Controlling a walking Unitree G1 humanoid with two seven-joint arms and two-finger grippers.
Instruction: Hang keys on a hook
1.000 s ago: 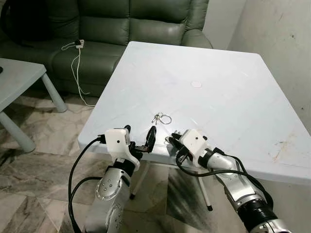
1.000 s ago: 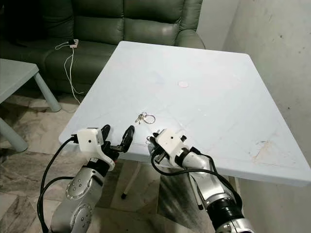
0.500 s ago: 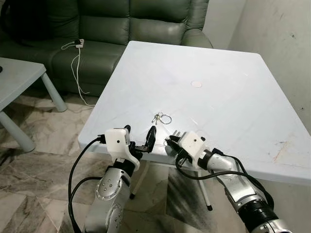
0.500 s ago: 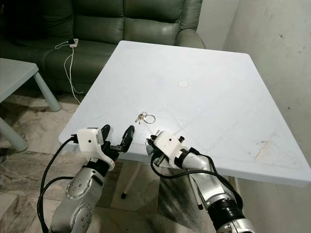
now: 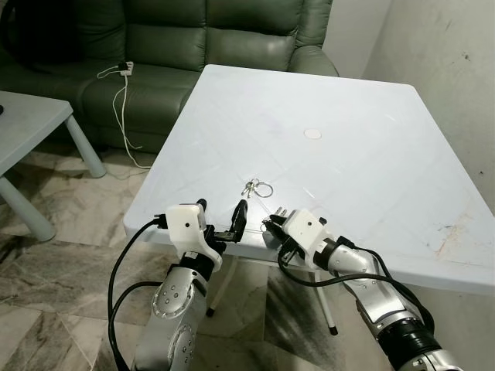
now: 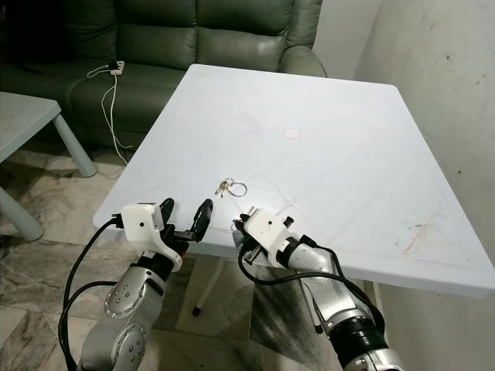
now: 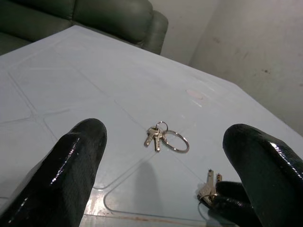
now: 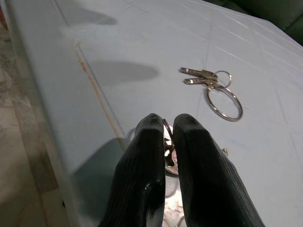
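**one set of keys pinched, another lying loose on the table**

the right gripper (image 8: 164, 142) is held low at the near edge of the white table (image 5: 371, 154), its two black fingers nearly together on a small bunch of keys (image 8: 168, 153); metal is glimpsed between the tips, so the bunch is judged to be gripped, though how firmly cannot be told. the low, forward-angled hold is probably kept so that the keys can be lifted off the surface without being dragged.

the left gripper (image 7: 165, 165) is held wide, both fingers spread at the table's near edge with nothing between them. it is judged to be kept ready as a support rather than put to work.

a second set of keys on a ring (image 5: 257, 188) is seen flat on the table, just beyond both grippers and roughly between them, touched by neither. past the table a green sofa (image 5: 193, 39) and a charger cable (image 5: 120, 85) are seen. a hook cannot be made out, so the hanging is judged not yet begun.
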